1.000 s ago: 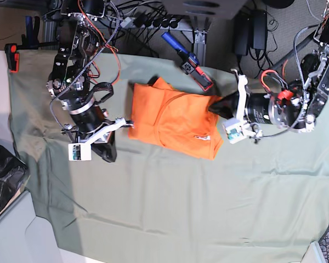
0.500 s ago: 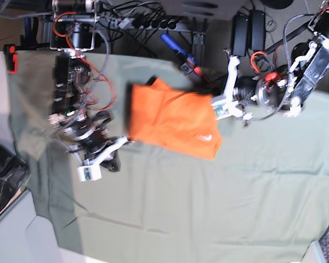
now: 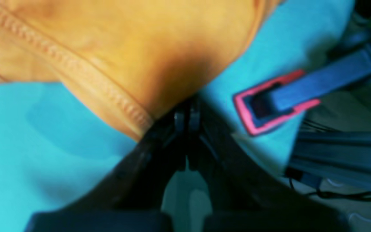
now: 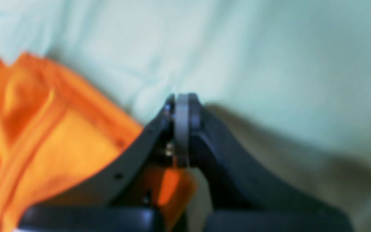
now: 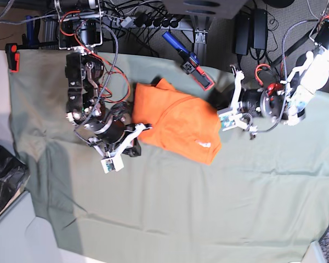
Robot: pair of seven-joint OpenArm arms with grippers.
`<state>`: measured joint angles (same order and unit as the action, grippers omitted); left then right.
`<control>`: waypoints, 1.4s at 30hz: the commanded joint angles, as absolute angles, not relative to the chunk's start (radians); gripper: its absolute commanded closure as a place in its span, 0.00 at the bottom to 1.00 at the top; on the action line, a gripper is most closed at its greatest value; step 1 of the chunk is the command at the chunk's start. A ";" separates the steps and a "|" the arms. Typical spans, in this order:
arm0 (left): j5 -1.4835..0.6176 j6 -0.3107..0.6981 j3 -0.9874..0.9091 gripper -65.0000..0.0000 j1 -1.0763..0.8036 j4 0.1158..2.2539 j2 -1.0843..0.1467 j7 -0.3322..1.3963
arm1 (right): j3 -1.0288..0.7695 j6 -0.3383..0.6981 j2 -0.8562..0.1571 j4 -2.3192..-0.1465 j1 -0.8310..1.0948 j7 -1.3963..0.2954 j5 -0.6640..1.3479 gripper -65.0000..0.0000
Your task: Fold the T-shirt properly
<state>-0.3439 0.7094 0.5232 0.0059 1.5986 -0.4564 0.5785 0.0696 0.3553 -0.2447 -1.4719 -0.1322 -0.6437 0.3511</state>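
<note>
Evidently the T-shirt [image 5: 178, 123] lies folded on the green cloth [image 5: 208, 208]; soft, light, likely to slump. Left end effector [image 3: 185, 117] is shut beside its hem; right end effector [image 4: 182, 111] closed, empty, beside it.

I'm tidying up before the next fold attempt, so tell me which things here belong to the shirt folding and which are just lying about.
Part of the job:
- orange T-shirt
- left gripper, shut at the shirt's edge
- right gripper, shut beside the shirt

Just lying about:
- green cloth under everything
- blue and red clamp
- red and black clamp
- black bag
</note>
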 commanded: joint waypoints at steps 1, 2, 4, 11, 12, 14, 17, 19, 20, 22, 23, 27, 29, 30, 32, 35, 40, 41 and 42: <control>-0.312 0.698 0.516 1.00 0.040 1.578 -0.466 0.584 | 0.065 0.461 -0.254 -1.499 -0.132 -0.632 0.376 1.00; -0.313 0.698 0.516 1.00 0.057 1.550 -0.465 0.577 | 0.065 0.462 -0.256 -1.507 -0.114 -0.633 0.385 1.00; -0.312 0.698 0.516 1.00 0.090 1.500 -0.465 0.554 | 0.065 0.462 -0.265 -1.535 -0.076 -0.633 0.394 1.00; -0.308 0.698 0.516 1.00 0.211 1.355 -0.434 0.511 | 0.065 0.461 -0.308 -1.698 0.064 -0.638 0.430 1.00; -0.308 0.698 0.516 1.00 0.229 1.335 -0.421 0.509 | 0.065 0.461 -0.308 -1.714 0.081 -0.642 0.430 1.00; -0.304 0.698 0.516 1.00 0.265 1.293 -0.388 0.496 | 0.065 0.461 -0.307 -1.739 0.112 -0.645 0.434 1.00; -0.290 0.698 0.516 1.00 0.318 1.226 -0.326 0.489 | 0.065 0.461 -0.305 -1.759 0.153 -0.645 0.463 1.00; -0.282 0.698 0.516 1.00 0.344 1.179 -0.286 0.485 | 0.065 0.461 -0.294 -1.770 0.177 -0.645 0.465 1.00; -0.270 0.698 0.516 1.00 0.353 1.158 -0.268 0.477 | 0.065 0.461 -0.285 -1.776 0.187 -0.645 0.465 1.00; -0.256 0.698 0.517 1.00 0.361 1.126 -0.237 0.466 | 0.065 0.461 -0.265 -1.792 0.209 -0.645 0.465 1.00; -0.251 0.698 0.517 1.00 0.366 1.114 -0.224 0.463 | 0.065 0.461 -0.256 -1.800 0.216 -0.645 0.465 1.00; -0.242 0.698 0.518 1.00 0.382 1.097 -0.199 0.452 | 0.065 0.461 -0.226 -1.810 0.220 -0.644 0.464 1.00; -0.242 0.698 0.517 1.00 0.392 1.097 -0.200 0.461 | 0.065 0.461 -0.224 -1.810 0.220 -0.645 0.462 1.00; -0.245 0.698 0.517 1.00 0.397 1.097 -0.205 0.476 | 0.064 0.461 -0.224 -1.810 0.220 -0.645 0.450 1.00; -0.271 0.698 0.517 1.00 0.406 1.108 -0.226 0.514 | 0.050 0.461 -0.225 -1.810 0.220 -0.648 0.428 1.00; -0.355 0.698 0.516 1.00 0.406 1.178 -0.286 0.574 | -0.001 0.461 -0.225 -1.811 0.220 -0.652 0.430 1.00; -0.479 0.698 0.516 1.00 0.345 1.394 -0.418 0.692 | -0.120 0.461 -0.253 -1.834 0.231 -0.658 0.434 1.00; -0.491 0.698 0.516 1.00 0.321 1.446 -0.447 0.707 | -0.145 0.461 -0.265 -1.842 0.238 -0.665 0.440 1.00; -0.500 0.698 0.516 1.00 0.295 1.495 -0.477 0.720 | -0.169 0.461 -0.278 -1.853 0.250 -0.675 0.459 1.00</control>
<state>-0.4862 0.6888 0.5213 0.2752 1.4837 -0.4694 0.7338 -0.1638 0.3557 -0.2661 -1.8313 0.2531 -0.6937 0.4446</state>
